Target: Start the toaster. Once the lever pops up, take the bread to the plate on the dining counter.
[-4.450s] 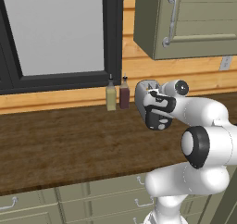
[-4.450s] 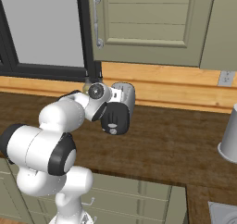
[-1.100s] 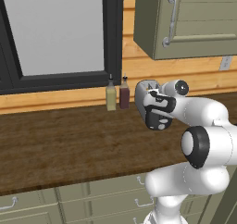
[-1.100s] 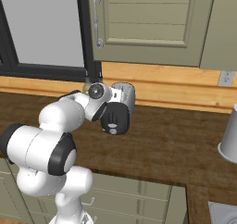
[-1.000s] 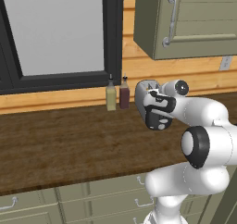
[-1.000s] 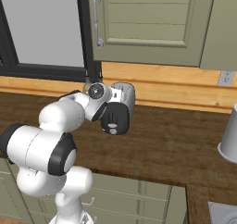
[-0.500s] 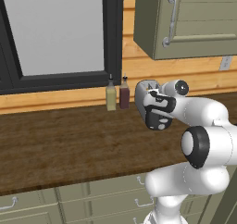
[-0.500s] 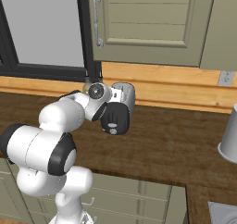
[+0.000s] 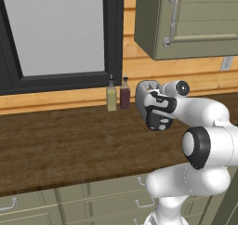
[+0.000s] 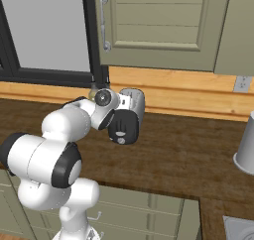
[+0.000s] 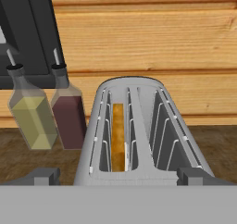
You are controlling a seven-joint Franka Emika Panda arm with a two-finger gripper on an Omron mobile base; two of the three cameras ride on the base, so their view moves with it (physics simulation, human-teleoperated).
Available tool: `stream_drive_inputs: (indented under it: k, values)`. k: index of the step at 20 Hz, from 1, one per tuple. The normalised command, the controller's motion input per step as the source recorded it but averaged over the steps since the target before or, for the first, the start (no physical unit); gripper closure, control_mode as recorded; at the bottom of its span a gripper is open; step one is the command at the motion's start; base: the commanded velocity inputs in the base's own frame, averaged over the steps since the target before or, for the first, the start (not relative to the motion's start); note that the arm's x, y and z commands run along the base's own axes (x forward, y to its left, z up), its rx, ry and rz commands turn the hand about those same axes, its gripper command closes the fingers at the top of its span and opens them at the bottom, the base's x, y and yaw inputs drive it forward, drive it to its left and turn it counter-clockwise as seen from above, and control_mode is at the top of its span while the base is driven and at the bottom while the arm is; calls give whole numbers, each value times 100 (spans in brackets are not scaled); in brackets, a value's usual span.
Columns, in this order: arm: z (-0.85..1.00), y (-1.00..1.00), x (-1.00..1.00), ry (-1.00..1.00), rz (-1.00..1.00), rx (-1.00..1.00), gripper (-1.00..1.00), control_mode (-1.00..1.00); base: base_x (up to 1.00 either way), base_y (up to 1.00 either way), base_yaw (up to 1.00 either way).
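The toaster (image 11: pixel 139 130) is set near the back wall, two bottles (image 11: pixel 46 109) just beside it — open counter (image 9: pixel 60 145) is seen in front. One bread (image 11: pixel 118 135) slice is counted in one of two slots; the gripper (image 11: pixel 118 174) is spread wide, nothing grasped.

toaster (image 11: pixel 139 130) on counter (image 9: pixel 60 145) against wall; bread (image 11: pixel 118 135) upright in toaster's left slot; two bottles (image 11: pixel 48 109) just left of toaster; cabinet (image 9: pixel 186 19) above toaster
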Motion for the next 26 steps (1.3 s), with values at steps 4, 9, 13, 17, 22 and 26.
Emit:
stream_drive_inputs:
  k: [4,9,13,17,22,26]
  values:
    - [0,0,0,0,0,0,-100,-100,0,0,0]
    - [0,0,0,0,0,0,-100,-100,0,0,0]
    - [0,0,0,0,0,0,-100,-100,0,0,0]
    - [0,0,0,0,0,0,-100,-100,0,0,0]
    - [0,0,0,0,0,0,-100,-100,0,0,0]
    - [0,0,0,0,0,0,-100,-100,0,0,0]
